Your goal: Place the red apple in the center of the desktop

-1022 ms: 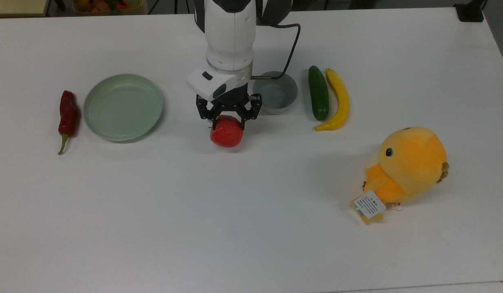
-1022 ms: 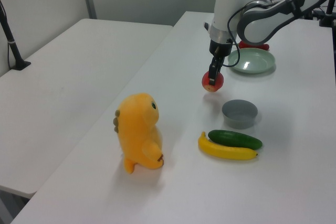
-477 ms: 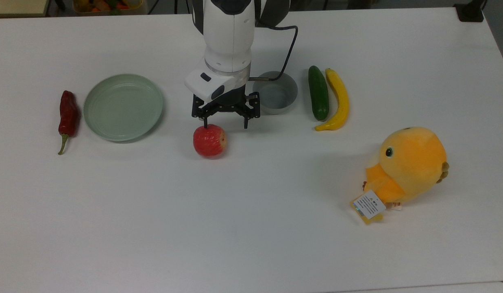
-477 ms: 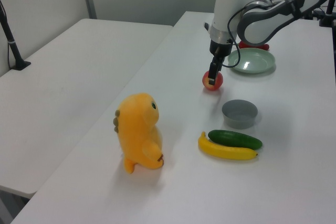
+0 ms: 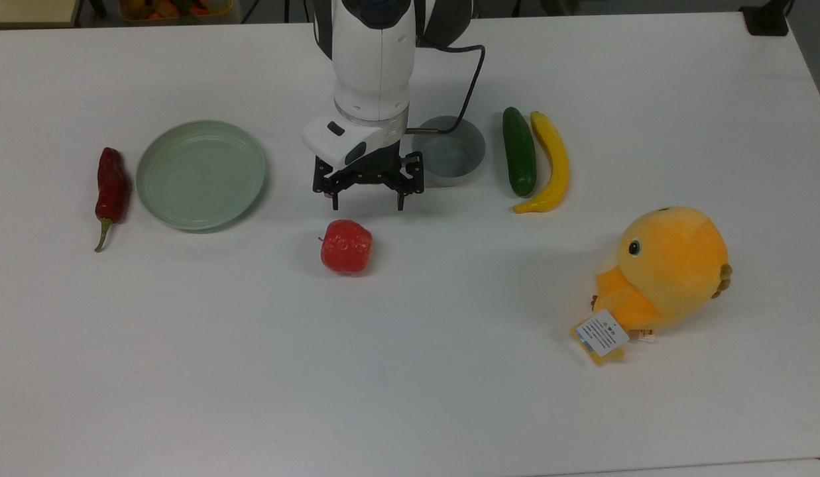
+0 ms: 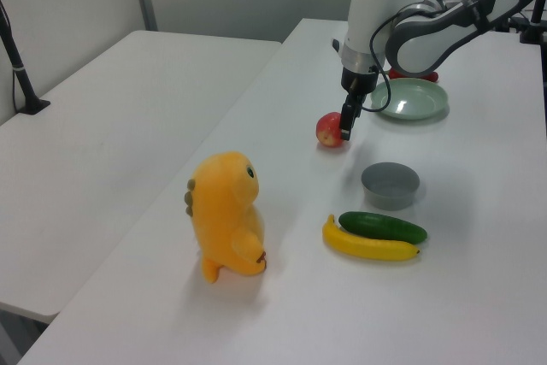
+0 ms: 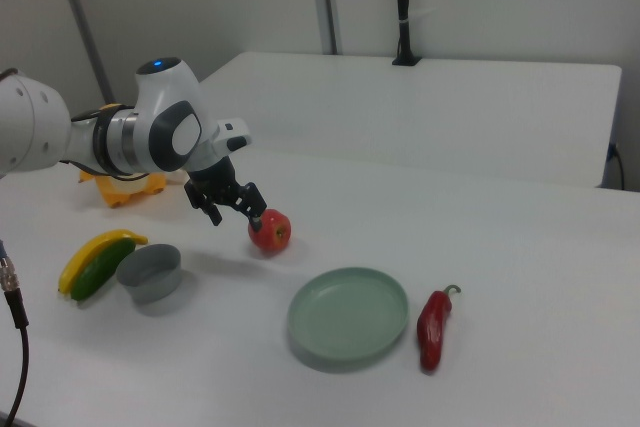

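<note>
Well above the surface (image 5: pixel 410 371) we see the hand (image 5: pixel 367 191) hanging with its two fingers spread wide and nothing between them. We take the red apple (image 5: pixel 346 247) as our landmark: it lies free on the white surface just in front of the hand in the top view, apart from the fingertips, though in the left view the hand (image 6: pixel 347 124) overlaps the apple (image 6: pixel 329 130) and in the right view one fingertip sits close against the apple (image 7: pixel 270 231).

Around the apple, in the top view, we find a pale green plate (image 5: pixel 201 174) up and to the top view's left, with a dark red chili pepper (image 5: pixel 110 192) just beyond the plate. Up and to the top view's right of the apple sits a grey bowl (image 5: pixel 449 148), partly behind the arm's cable, then a cucumber (image 5: pixel 519 159) and a banana (image 5: pixel 552 163) lying side by side. Well apart from the apple, toward the top view's right, a yellow plush chick (image 5: pixel 661 278) rests with a paper tag. Nothing stands between the apple and the open middle of the surface.
</note>
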Robot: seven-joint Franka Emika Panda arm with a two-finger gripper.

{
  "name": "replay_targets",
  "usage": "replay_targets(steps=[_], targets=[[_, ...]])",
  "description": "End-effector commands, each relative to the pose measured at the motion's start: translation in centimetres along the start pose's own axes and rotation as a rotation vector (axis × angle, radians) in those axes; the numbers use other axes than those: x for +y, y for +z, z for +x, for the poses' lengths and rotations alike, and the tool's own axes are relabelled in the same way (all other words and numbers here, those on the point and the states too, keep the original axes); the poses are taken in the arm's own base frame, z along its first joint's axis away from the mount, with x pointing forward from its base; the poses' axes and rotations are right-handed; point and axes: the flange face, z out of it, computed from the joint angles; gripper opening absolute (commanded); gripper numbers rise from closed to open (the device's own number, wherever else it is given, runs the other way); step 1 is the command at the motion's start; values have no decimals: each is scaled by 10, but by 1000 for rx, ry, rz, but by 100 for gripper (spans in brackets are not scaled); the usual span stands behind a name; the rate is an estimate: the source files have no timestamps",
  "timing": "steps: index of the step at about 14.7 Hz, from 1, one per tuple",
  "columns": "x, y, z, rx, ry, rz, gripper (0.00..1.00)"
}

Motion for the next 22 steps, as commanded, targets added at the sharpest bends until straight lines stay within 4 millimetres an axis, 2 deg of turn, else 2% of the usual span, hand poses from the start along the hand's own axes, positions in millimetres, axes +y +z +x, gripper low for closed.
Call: replay_targets(steps=[1,5,7,14,16,19,22], targets=[[-2,-1,3,20,1,-15,100],[-2,-17,-2,-10,23,-12,100],[-3,-42,-7,-35,20,-24,100],[-6,-98,-28,-107,24,-38,100],[-11,-129,-41,-134,24,-40,100],[-8,-164,-49,-111,80,42,100],[-6,-171,-49,-99,105,80,100]])
